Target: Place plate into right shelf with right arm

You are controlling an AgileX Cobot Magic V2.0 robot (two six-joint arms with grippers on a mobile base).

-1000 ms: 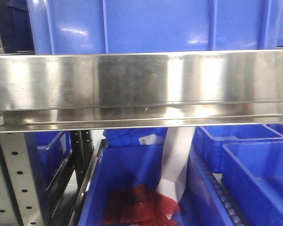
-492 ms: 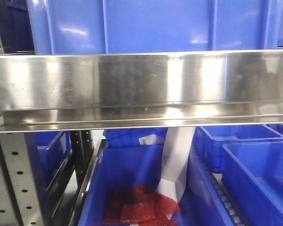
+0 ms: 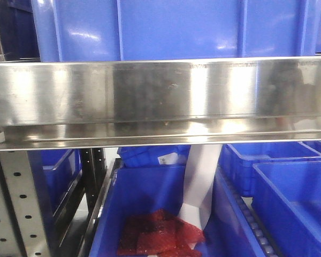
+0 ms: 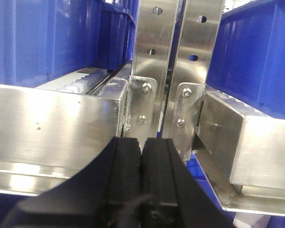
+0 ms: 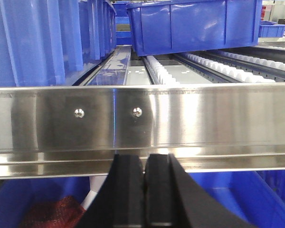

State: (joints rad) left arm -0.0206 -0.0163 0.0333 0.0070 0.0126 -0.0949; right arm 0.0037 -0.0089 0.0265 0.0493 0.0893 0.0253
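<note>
While the right gripper (image 5: 144, 190) faces the right shelf (image 5: 142, 121), its fingers (image 5: 128, 190) meet, gripping nothing.

Front view: one broad steel front rail (image 3: 160, 96), one big blue bin (image 3: 171, 29) above it, one red mesh bag (image 3: 160, 235), one white paper strip (image 3: 199, 182). Right wrist view: two rivets (image 5: 79, 113) on rail, one hand (image 5: 145, 194). Left wrist view: two perforated uprights (image 4: 154, 57), one hand (image 4: 141, 185).
</note>
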